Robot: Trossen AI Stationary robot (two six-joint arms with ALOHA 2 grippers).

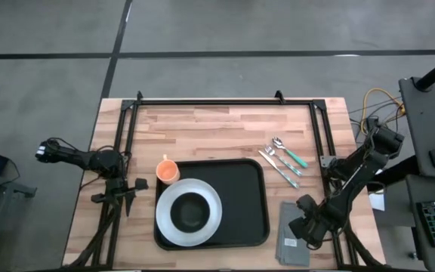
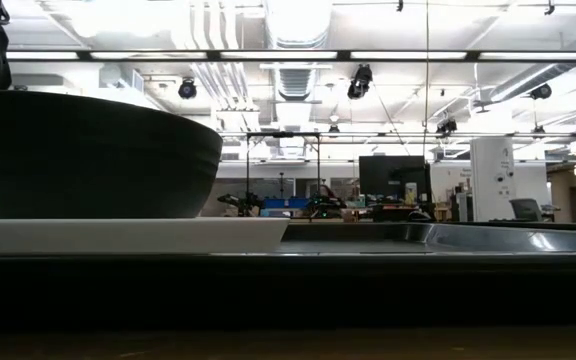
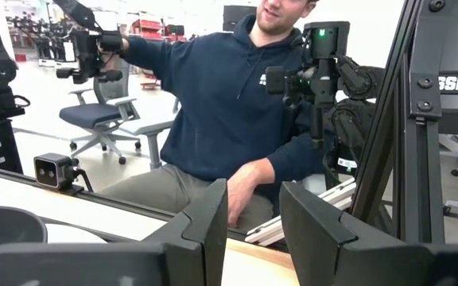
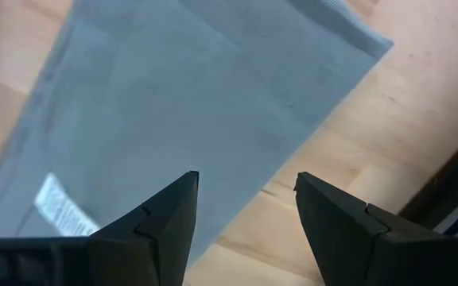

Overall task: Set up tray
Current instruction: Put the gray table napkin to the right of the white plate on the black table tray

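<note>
High view: black tray (image 1: 242, 202) sits on the wooden tabletop (image 1: 217, 128), near the front edge, about centre. White plate (image 1: 207, 219) lies in the tray's left half with a dark bowl (image 1: 189, 212) on it; plate's left rim overhangs the tray rim. Orange cup (image 1: 168, 171) in the tray's back-left corner. Three pieces of cutlery (image 1: 284, 161), at least one with a teal handle, lie on bare wood right of the tray, close to its back-right corner. Grey napkin (image 1: 293, 240) flat on the tabletop at front right, just beside the tray's right rim.

Right gripper (image 1: 308, 229) is over the napkin's right part. Right wrist view: its fingers (image 4: 165, 222) stand apart, nothing between them, grey napkin (image 4: 189, 111) beneath with a white tag near one edge; whether the fingertips touch the cloth can't be told.

Left gripper (image 1: 129, 193) waits at the tabletop's left edge, left of the tray. Left wrist view: fingers (image 3: 209, 218) apart, empty; beyond the tabletop a person (image 3: 221, 103) in a dark hoodie sits, one arm raised to a camera rig.

Low view: bowl (image 2: 88, 155) on plate (image 2: 128, 235) fills the left side, tray rim (image 2: 488, 238) runs right; neither gripper visible here.
</note>
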